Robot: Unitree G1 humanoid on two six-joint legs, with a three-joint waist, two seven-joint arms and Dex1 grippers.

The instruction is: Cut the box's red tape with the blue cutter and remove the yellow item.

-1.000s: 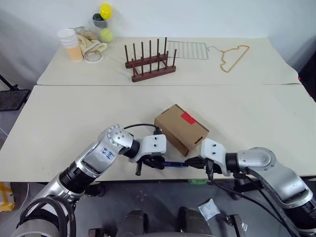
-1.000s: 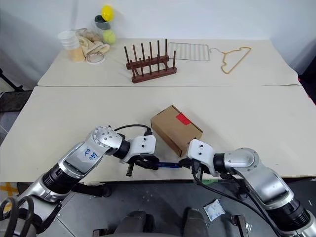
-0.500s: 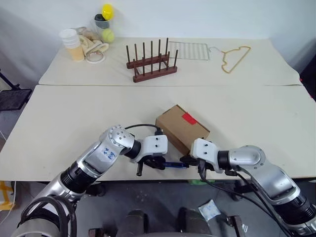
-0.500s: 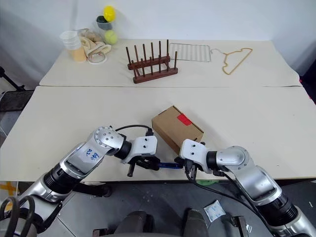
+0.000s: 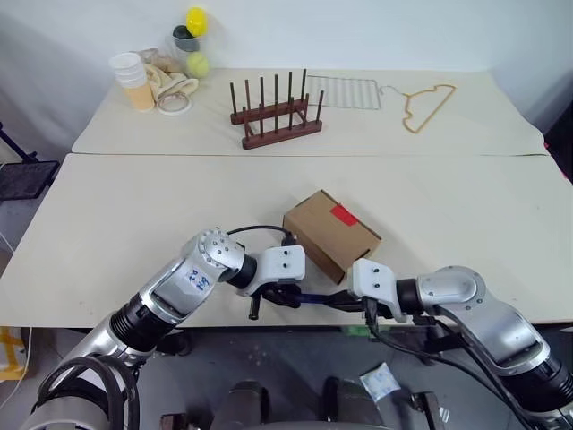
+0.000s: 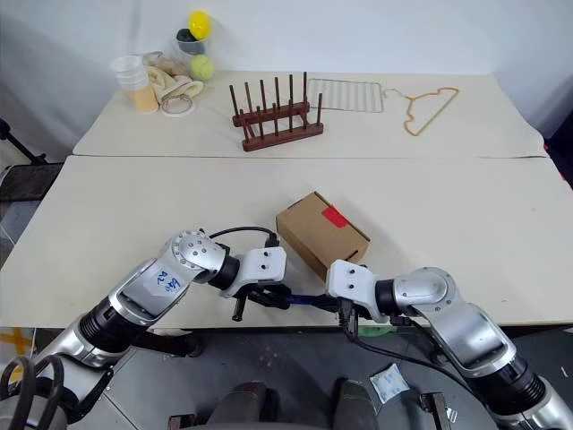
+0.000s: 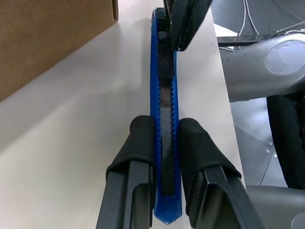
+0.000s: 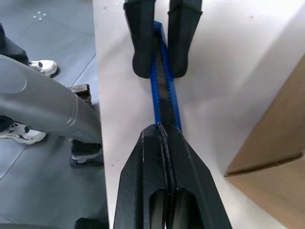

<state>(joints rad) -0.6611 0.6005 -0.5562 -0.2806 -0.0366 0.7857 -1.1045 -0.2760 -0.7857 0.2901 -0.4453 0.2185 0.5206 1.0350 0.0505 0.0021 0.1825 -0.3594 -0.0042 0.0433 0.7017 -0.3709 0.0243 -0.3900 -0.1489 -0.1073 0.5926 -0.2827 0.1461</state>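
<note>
The brown box lies near the table's front edge, with the red tape across its top seam. Just in front of it the blue cutter lies along the edge. My left gripper is shut on the cutter, one finger on each side of its body. My right gripper is shut, its joined tips resting over the cutter's other end, facing the left gripper. The yellow item is in view at the back.
At the back stand a wooden peg rack, a wire grid, a hanger, stacked cups, a yellow ball and a tennis ball. The table's front edge runs right below both grippers.
My right wrist has turned a little at the cutter's end. The left gripper, the cutter and the box have kept still.
</note>
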